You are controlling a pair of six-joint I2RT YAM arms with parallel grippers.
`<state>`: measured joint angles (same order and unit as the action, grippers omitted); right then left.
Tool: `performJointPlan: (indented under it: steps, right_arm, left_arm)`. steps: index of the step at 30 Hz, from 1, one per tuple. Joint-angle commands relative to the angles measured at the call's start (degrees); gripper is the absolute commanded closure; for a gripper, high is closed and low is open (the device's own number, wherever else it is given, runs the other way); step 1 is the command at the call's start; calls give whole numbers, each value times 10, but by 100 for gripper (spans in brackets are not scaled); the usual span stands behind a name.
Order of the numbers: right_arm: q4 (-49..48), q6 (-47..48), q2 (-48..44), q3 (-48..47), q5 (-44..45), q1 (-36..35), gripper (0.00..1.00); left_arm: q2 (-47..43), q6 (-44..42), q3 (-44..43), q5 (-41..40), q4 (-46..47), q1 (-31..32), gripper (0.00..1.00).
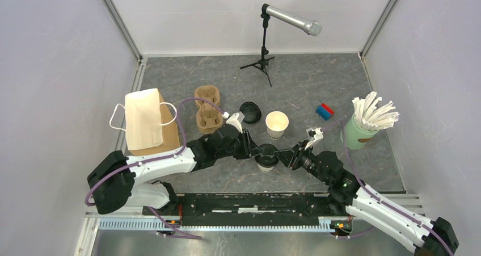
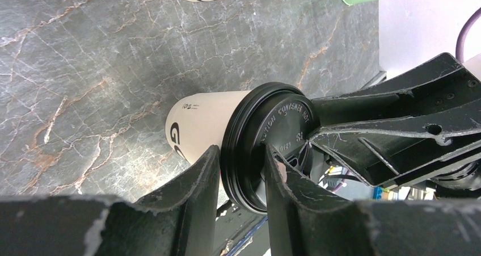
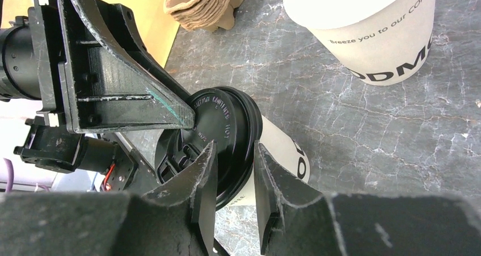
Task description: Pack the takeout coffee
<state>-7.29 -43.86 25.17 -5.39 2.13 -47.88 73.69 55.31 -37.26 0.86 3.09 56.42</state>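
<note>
left and right jaws each pinch the rim of the black lid (image 2: 281,122) on the near cup (image 2: 195,128).

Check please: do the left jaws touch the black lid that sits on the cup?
Touching. The left wrist view shows the left jaws pinching the rim of the black lid, with no gap on either side.

Robotics lab test cell, pale panel walls (image 1: 51,68) in aluminium framing (image 1: 118,20), grey marble-patterned counter (image 1: 317,80), microphone (image 1: 292,21) on a small tripod (image 1: 262,60), black mounting rail (image 1: 255,202) along the near edge
</note>
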Motion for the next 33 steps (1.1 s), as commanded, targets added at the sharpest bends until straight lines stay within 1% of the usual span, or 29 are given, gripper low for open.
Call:
performJointPlan:
  steps: [1, 4, 9, 12, 14, 19, 20, 24, 27, 30, 33]
  right_arm:
    - [121, 64, 66, 129, -55, -7, 69]
    - [98, 79, 91, 110, -56, -8, 69]
    - [54, 124, 171, 29, -46, -7, 63]
    - [47, 146, 218, -19, -45, -8, 63]
    - [49, 151, 233, -42, -40, -7, 63]
    - [72, 166, 226, -92, -26, -6, 61]
    - [93, 170, 222, -104, -25, -5, 61]
    - [141, 189, 205, -166, 5, -2, 54]
    - [177, 207, 198, -212, 18, 0, 51]
    - [198, 221, 193, -243, 26, 0, 51]
    - [200, 230, 187, -249, 19, 0, 52]
  left_arm:
    - [26, 2, 20, -41, -109, 23, 61]
    - [18, 8, 17, -49, -110, 37, 61]
    - [23, 11, 1, -56, -110, 56, 62]
    - [34, 14, -2, -56, -110, 62, 62]
    - [36, 16, 0, -58, -110, 64, 62]
    - [16, 18, 3, -75, -123, 66, 62]
    - [11, 18, 0, -79, -125, 65, 62]
    - [-7, 8, -18, -86, -134, 65, 58]
    - [-14, -7, -46, -90, -152, 64, 55]
    - [-23, -17, -67, -98, -168, 64, 53]
    - [-32, -23, -78, -108, -176, 60, 52]
